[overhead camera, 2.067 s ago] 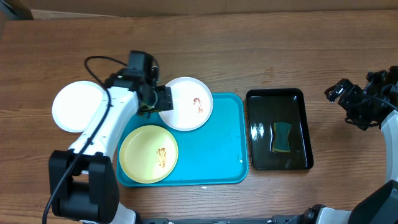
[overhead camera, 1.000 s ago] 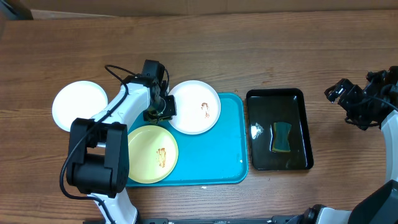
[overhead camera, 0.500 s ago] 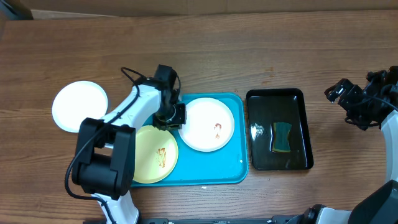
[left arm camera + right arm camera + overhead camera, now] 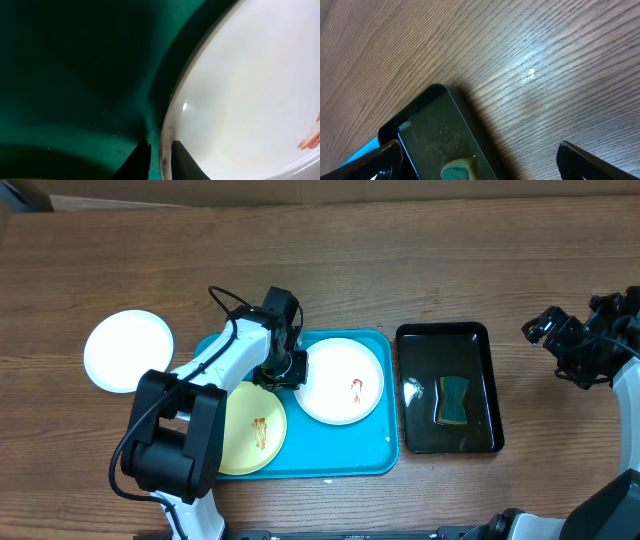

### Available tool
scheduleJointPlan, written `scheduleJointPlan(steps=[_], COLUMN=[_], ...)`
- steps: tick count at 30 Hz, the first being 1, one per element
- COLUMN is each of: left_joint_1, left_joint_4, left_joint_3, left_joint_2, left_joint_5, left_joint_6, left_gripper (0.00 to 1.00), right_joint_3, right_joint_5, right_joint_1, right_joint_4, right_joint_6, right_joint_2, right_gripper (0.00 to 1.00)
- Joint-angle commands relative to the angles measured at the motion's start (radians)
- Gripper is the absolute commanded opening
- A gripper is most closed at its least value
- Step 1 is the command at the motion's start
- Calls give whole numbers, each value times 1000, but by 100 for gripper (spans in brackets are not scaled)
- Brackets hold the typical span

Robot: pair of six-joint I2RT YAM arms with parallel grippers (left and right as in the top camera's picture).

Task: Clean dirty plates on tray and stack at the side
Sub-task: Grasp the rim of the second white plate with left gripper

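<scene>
- No text, label, brand, number or sign can be read in any of the three views.

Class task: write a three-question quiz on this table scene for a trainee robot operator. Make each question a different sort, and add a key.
1. True or false: the sponge lies on the turquoise tray.
2. What does the left gripper pinch? A) the pale yellow plate B) the rim of the smeared white plate C) the sponge
3. How many plates lie on the turquoise tray?

Key:
1. False; the sponge lies in the black tray.
2. B
3. Two
</scene>
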Motion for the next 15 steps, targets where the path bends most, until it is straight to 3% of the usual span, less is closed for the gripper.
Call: scheduleJointPlan(steps=[1, 6, 15], left_joint_1=[-2, -2, -2], left_joint_4=[13, 48, 127], left_joint_3=[-5, -5, -5], left_joint_2=[1, 1, 1], left_joint_5=[-19, -18, -31], left_joint_6=[2, -93, -29], left_gripper=[12, 13, 21], right_joint_3=[17, 17, 17], right_joint_5=[3, 3, 3], right_joint_1=[-1, -1, -1], right_joint_4=[6, 6, 14], right_joint_6=[0, 0, 0], right_joint_2=[-9, -9, -9], right_gripper=[100, 100, 100])
